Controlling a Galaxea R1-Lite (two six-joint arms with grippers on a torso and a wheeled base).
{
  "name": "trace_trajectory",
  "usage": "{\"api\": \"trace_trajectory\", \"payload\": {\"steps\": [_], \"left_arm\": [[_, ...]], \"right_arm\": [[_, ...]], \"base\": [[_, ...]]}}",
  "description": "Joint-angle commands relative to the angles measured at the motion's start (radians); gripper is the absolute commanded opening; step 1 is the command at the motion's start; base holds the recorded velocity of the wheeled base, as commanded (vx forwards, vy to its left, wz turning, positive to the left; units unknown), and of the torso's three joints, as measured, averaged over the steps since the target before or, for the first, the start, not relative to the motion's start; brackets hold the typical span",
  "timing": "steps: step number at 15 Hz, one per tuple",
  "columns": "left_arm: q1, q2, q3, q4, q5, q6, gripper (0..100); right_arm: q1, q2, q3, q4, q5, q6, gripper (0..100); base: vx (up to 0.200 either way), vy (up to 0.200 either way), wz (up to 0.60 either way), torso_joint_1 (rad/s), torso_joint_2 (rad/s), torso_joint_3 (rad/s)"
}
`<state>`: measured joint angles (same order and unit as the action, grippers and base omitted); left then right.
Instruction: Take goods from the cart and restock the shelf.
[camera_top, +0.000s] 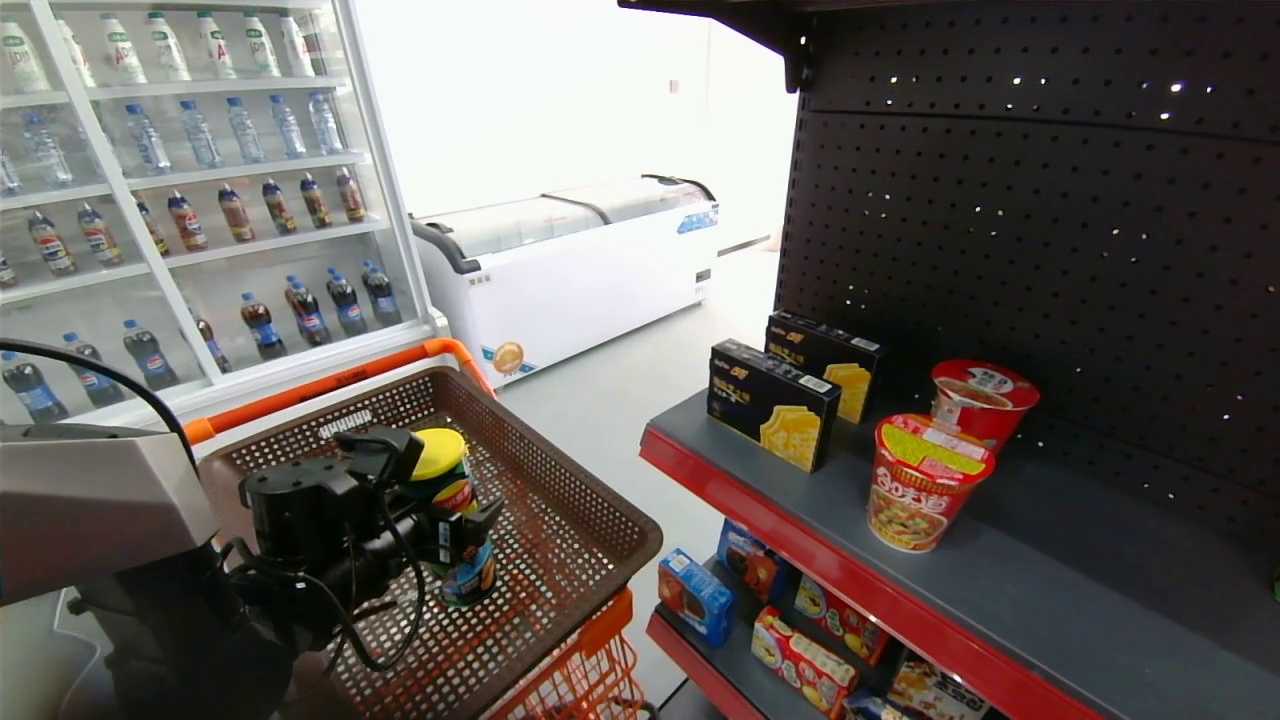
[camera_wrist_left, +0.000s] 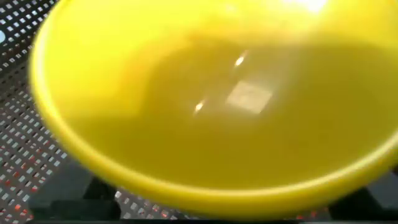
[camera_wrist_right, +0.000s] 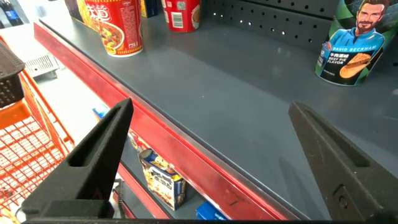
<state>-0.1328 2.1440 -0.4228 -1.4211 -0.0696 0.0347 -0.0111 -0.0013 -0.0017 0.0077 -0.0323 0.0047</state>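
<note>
A tall can with a yellow lid (camera_top: 445, 470) stands upright in the brown mesh cart basket (camera_top: 560, 520). My left gripper (camera_top: 462, 535) is open around its body from the side. In the left wrist view the yellow lid (camera_wrist_left: 211, 106) sits right under the camera, with basket mesh around it. My right gripper (camera_wrist_right: 211, 155) is open with nothing between its fingers (camera_wrist_right: 99, 162), hovering above the grey shelf board (camera_wrist_right: 249, 93) near its red front edge. On the shelf (camera_top: 1000, 590) stand two dark boxes (camera_top: 770, 405), two red noodle cups (camera_top: 920, 480) and a teal can (camera_wrist_right: 348, 43).
The black pegboard (camera_top: 1050, 250) backs the shelf. A lower shelf (camera_top: 800, 650) holds several packs. The cart's orange handle (camera_top: 330, 380) faces a drinks fridge (camera_top: 200, 180). A white chest freezer (camera_top: 580, 260) stands beyond the open floor.
</note>
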Motion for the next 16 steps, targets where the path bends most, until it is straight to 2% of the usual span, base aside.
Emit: {"api": "trace_trajectory", "payload": {"steps": [1,7,9,10,11,12,13,14,16], "left_arm": [[-0.008,0.014,-0.004,-0.006,-0.001,-0.001,0],[-0.030,0.007,0.021,0.013,0.002,-0.001,0],[-0.045,-0.049,0.039,0.017,0.022,-0.002,0],[-0.044,-0.118,0.090,0.059,0.031,0.011,0],[-0.041,-0.173,0.102,0.096,0.031,0.033,0],[-0.044,-0.239,0.090,0.125,0.028,0.034,0],[-0.065,-0.316,0.062,0.179,0.028,0.016,0],[-0.110,-0.386,0.029,0.240,0.033,-0.015,0],[-0.139,-0.478,0.013,0.307,0.033,-0.025,0]], "right_arm": [[0.000,0.001,0.000,0.000,0.000,0.000,100],[0.000,0.001,0.000,0.000,0.000,0.000,100],[0.000,0.001,0.000,0.000,0.000,0.000,100],[0.000,0.001,0.000,0.000,0.000,0.000,100],[0.000,0.001,0.000,0.000,0.000,0.000,100],[0.000,0.001,0.000,0.000,0.000,0.000,100],[0.000,0.001,0.000,0.000,0.000,0.000,100],[0.000,0.001,0.000,0.000,0.000,0.000,100],[0.000,0.001,0.000,0.000,0.000,0.000,100]], "base": [[0.000,0.000,0.00,0.000,0.00,0.000],[0.000,0.000,0.00,0.000,0.00,0.000],[0.000,0.000,0.00,0.000,0.00,0.000],[0.000,0.000,0.00,0.000,0.00,0.000],[0.000,0.000,0.00,0.000,0.00,0.000],[0.000,0.000,0.00,0.000,0.00,0.000],[0.000,0.000,0.00,0.000,0.00,0.000],[0.000,0.000,0.00,0.000,0.00,0.000],[0.000,0.000,0.00,0.000,0.00,0.000]]}}
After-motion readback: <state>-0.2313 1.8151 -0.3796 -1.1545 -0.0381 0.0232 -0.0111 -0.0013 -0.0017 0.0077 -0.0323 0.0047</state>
